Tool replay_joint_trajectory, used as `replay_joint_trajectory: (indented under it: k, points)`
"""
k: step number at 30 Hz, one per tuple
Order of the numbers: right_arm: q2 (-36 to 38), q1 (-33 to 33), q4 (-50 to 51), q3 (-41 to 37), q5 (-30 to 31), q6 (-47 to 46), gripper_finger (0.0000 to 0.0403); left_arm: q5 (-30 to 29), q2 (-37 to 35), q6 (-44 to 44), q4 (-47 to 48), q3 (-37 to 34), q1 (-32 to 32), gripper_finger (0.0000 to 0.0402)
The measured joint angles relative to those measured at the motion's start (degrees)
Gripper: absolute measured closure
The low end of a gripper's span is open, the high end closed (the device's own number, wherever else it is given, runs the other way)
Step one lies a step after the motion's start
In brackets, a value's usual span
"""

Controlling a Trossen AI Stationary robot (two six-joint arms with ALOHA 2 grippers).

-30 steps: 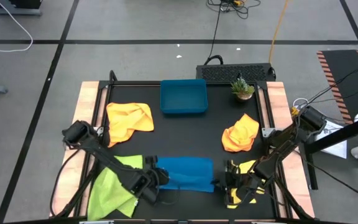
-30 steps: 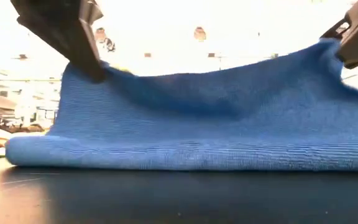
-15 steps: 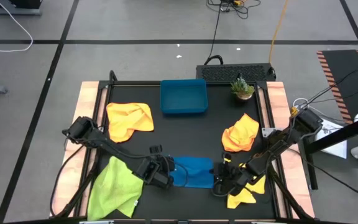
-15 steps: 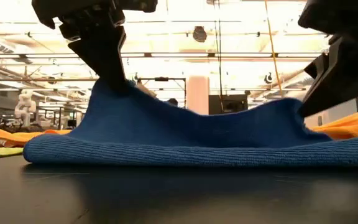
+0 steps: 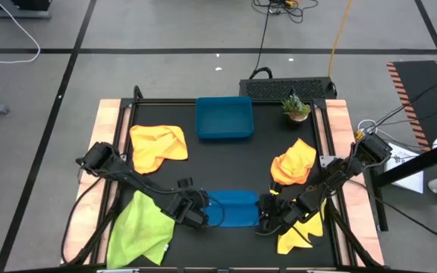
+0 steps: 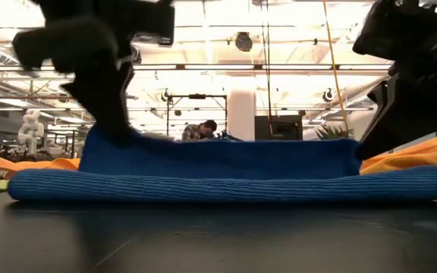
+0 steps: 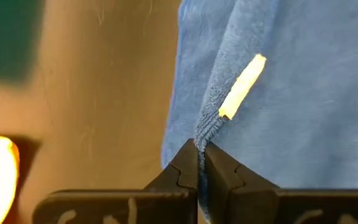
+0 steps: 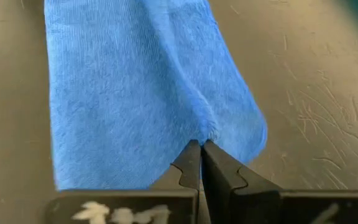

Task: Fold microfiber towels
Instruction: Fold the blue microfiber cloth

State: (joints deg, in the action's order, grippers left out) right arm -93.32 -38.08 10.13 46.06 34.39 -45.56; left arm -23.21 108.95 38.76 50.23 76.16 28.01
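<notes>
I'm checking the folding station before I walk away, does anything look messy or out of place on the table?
Mostly no. The blue towel is still being folded, pinched by the left gripper and right gripper. The orange, yellow and lime green towels lie crumpled, awaiting folding.

High view looks straight down over the whole table (image 5: 165, 171); low view sits at tabletop height, facing the room. Each wrist view peers close past its own fingertips; all four share the blue towel (image 5: 232, 209).
</notes>
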Motion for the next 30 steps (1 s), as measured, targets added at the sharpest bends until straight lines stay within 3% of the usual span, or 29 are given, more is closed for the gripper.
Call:
replay_joint_trajectory:
  k: [15, 30]
  points:
    - [0.00, 3.09, 0.02, 0.00, 0.04, 1.68, 0.0398, -0.37, 0.02, 0.41, -1.49, -3.10, -1.38, 0.0365]
    - [0.19, 4.41, -0.02, 0.00, 0.07, 4.87, 0.0302, 1.73, 0.02, 0.12, 1.29, -2.45, -1.75, 0.0348]
